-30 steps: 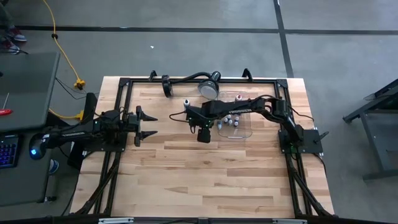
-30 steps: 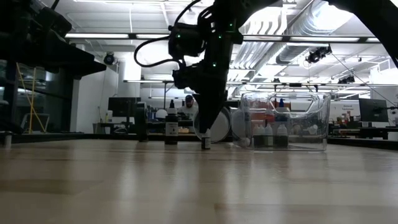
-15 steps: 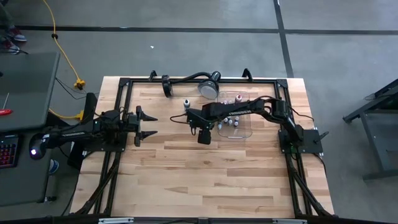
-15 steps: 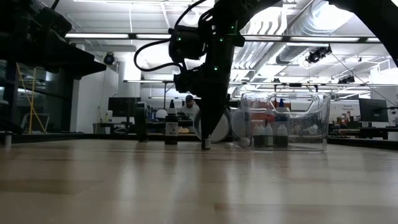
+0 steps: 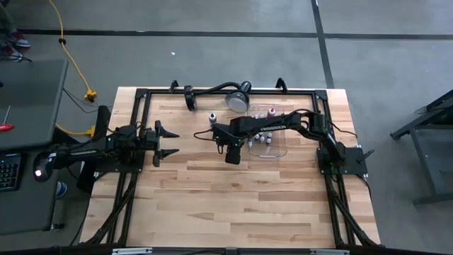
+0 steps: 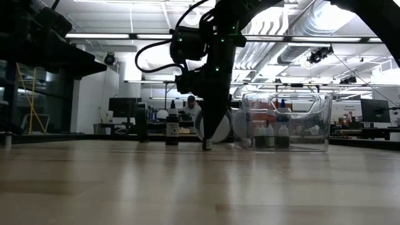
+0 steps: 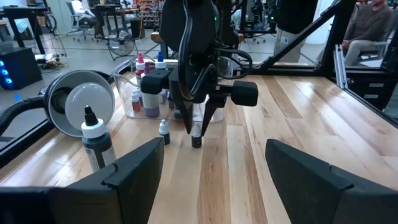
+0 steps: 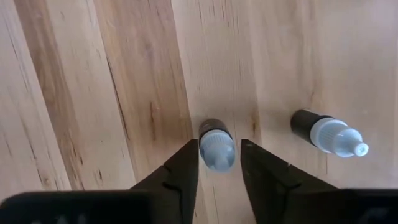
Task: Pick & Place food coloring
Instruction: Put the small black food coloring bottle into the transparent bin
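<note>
Both arms were dark, built of slim black links with loose black cables looping off the wrists. Small green lights glowed on the right arm (image 6: 215,44). Fingers (image 8: 180,171) were black, tapered wedges.

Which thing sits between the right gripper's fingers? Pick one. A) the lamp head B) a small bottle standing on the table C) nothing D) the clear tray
B: in the right wrist view the right gripper straddles the white cap of an upright small bottle on the table.
</note>
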`<state>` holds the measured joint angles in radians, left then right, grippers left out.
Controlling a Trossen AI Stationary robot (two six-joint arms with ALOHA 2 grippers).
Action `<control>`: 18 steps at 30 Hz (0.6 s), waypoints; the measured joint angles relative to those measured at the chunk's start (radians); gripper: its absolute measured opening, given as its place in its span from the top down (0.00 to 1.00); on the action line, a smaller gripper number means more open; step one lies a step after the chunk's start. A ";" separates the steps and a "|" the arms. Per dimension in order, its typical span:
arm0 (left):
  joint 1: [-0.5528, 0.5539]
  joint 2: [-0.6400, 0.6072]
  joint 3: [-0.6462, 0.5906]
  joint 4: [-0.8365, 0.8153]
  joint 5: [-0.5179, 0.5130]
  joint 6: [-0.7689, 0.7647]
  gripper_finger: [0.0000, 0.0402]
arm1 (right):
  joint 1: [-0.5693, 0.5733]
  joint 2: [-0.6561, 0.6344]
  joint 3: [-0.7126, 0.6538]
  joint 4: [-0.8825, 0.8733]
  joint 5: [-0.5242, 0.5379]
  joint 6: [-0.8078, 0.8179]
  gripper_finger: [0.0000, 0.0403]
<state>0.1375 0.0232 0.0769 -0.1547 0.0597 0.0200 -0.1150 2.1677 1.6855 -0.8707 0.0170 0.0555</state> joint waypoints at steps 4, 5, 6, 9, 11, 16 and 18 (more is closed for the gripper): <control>0.000 0.000 0.000 0.000 0.000 0.000 0.31 | 0.000 0.000 0.000 0.000 0.000 0.000 0.81; 0.000 0.000 0.000 0.000 0.000 0.000 0.31 | 0.000 0.000 0.000 0.000 0.000 0.000 0.83; 0.000 0.000 0.000 0.000 0.000 0.000 0.31 | 0.000 0.000 0.000 0.000 -0.001 0.000 0.84; 0.000 0.000 0.000 0.000 0.000 0.000 0.31 | 0.000 0.000 0.001 0.000 -0.014 0.003 0.88; 0.000 0.000 0.000 0.000 0.000 0.000 0.31 | 0.002 0.000 0.002 0.001 -0.019 0.020 0.88; 0.000 0.000 0.000 0.000 0.000 0.000 0.31 | 0.011 0.000 0.002 0.013 -0.034 0.066 0.87; 0.000 0.000 0.000 0.000 0.000 0.000 0.31 | 0.012 0.000 0.002 0.021 -0.058 0.077 0.88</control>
<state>0.1371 0.0233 0.0771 -0.1546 0.0597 0.0203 -0.1029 2.1673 1.6876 -0.8493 -0.0412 0.1323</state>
